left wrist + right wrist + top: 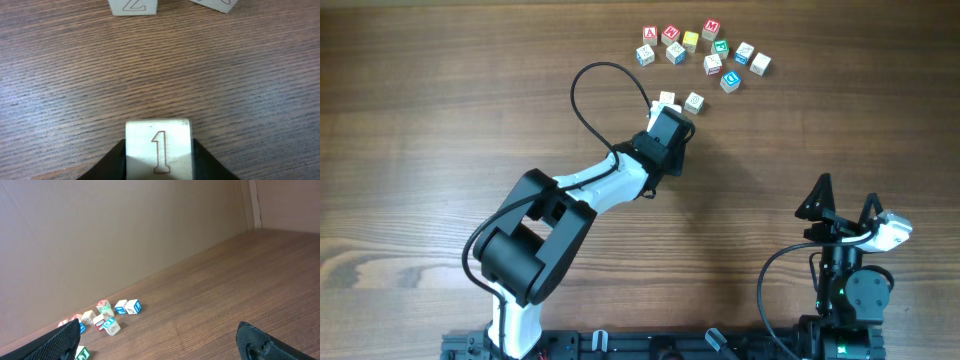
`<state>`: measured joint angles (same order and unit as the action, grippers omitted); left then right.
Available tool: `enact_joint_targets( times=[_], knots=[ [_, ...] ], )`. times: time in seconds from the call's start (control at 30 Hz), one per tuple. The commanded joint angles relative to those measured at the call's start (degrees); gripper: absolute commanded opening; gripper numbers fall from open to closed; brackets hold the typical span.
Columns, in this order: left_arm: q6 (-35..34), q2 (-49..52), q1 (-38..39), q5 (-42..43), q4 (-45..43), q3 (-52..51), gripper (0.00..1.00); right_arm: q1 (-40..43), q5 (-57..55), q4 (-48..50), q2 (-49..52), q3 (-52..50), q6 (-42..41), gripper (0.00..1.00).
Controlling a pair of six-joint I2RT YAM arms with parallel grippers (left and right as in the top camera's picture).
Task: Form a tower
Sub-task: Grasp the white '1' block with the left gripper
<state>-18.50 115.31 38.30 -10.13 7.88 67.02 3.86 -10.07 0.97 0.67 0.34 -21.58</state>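
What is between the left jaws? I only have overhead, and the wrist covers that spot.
Observer: A pale cube with an outlined 1 on its near face. The left jaws are shut on its two sides.
Operator: Anything right ahead of it?
Observer: Yes, two more pale cubes sit on the table ahead. One shows an outline that reads as 2 or Z; the other is cut off by the frame edge.

We see a matt, grainy wooden table (225,90). At six o'clock in the left wrist view, the pale cube (159,150) looks like smooth bare wood. The left fingers (112,167) look matt black.
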Motion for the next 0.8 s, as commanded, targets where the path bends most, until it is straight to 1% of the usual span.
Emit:
enact_joint_targets(
  times=[0.0, 0.13, 0.4, 0.47, 0.53, 0.6, 0.77],
  knots=[
    [-0.9, 0.7, 0.0, -1.1, -0.1, -0.4, 0.31, 0.3, 0.7, 0.3, -0.4, 0.0, 0.5, 1.00],
    [-4.6, 0.7, -0.1, -1.2, -0.2, -0.4, 0.31, 0.3, 0.7, 0.3, -0.4, 0.0, 0.5, 1.00],
    [-4.7, 0.7, 0.1, -2.0, 0.1, -0.4, 0.32, 0.3, 0.7, 0.3, -0.4, 0.0, 0.5, 1.00],
    [-4.7, 0.7, 0.1, -2.0, 0.1, -0.4, 0.36, 0.3, 0.7, 0.3, -0.4, 0.0, 0.5, 1.00],
    [-4.7, 0.7, 0.1, -2.0, 0.1, -0.4, 0.43, 0.3, 0.7, 0.3, -0.4, 0.0, 0.5, 1.00],
    [-4.7, 0.7, 0.1, -2.0, 0.1, -0.4, 0.48, 0.3, 0.7, 0.3, -0.4, 0.0, 0.5, 1.00],
    [-4.7, 0.7, 0.1, -2.0, 0.0, -0.4, 0.47, 0.3, 0.7, 0.3, -0.4, 0.0, 0.5, 1.00]
  ],
)
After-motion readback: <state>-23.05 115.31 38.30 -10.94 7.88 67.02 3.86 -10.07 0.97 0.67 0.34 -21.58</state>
